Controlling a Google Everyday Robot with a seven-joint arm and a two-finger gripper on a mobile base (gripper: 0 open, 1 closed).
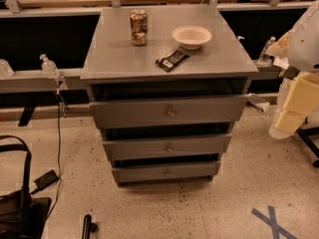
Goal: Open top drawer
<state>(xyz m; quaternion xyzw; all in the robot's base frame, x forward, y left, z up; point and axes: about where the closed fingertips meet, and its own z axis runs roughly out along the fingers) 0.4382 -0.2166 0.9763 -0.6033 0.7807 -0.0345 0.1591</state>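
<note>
Beneath the cabinet top (pixel 119 49), top drawer (pixel 129 112): stiff grey metal, probably heavy; take hold at small round knob (pixel 171 112); gripper (pixel 294 108) at right edge, well apart, spread or pressed cannot tell.

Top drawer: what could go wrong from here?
1. The knob on the top drawer is small and round, so a grip could slip off.
2. A jerky pull might topple the upright can or shift the bowl above.
3. The arm and gripper show, at the right edge. The end effector is well away from the knob, so it is not yet aligned.
</note>
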